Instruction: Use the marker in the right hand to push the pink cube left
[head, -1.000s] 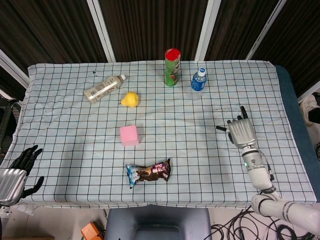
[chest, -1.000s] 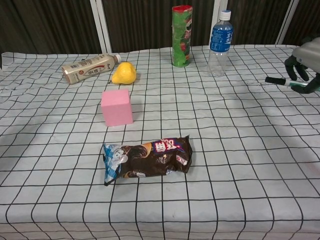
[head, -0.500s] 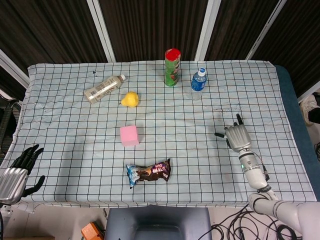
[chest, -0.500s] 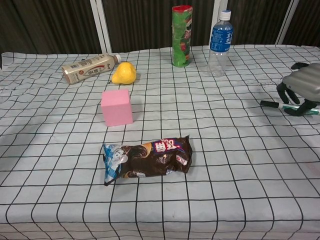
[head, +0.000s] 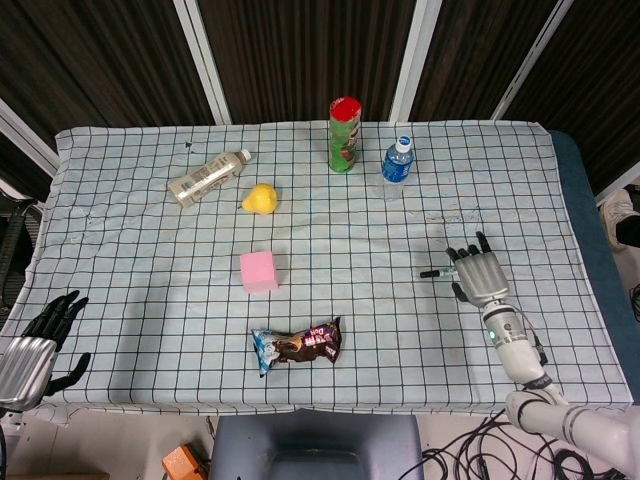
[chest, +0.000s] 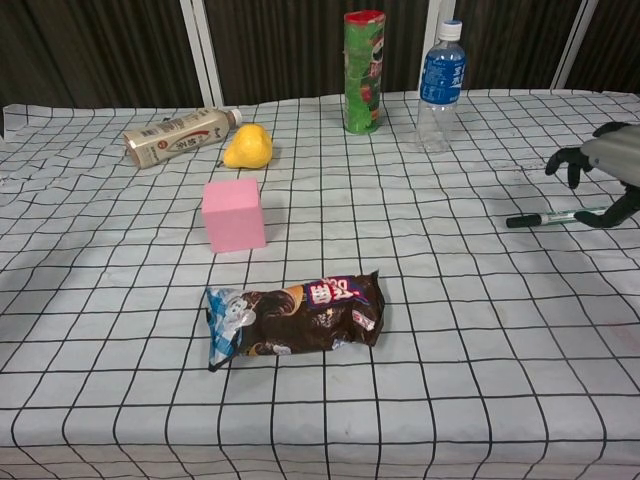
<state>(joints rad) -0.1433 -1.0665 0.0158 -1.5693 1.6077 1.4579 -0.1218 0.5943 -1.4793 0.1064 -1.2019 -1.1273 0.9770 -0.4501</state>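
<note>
The pink cube (head: 258, 271) (chest: 234, 214) stands on the checked cloth left of centre. Far to its right, a dark marker (head: 434, 273) (chest: 552, 216) with a green end lies flat on the cloth, its tip pointing left toward the cube. My right hand (head: 480, 276) (chest: 608, 166) hovers over the marker's right end. Its fingers are spread and raised off the marker, and only the thumb touches the end. My left hand (head: 38, 342) hangs off the table's near left corner, holding nothing with its fingers apart.
A brown snack packet (head: 297, 345) (chest: 295, 318) lies in front of the cube. Behind the cube are a yellow pear (head: 259, 198), a lying milk bottle (head: 207, 177), a green can (head: 344, 134) and a water bottle (head: 397, 162).
My right hand lowered toward the cloth with the marker, then its fingers lifted and spread. The marker now lies more exposed on the cloth. The cube has not moved.
</note>
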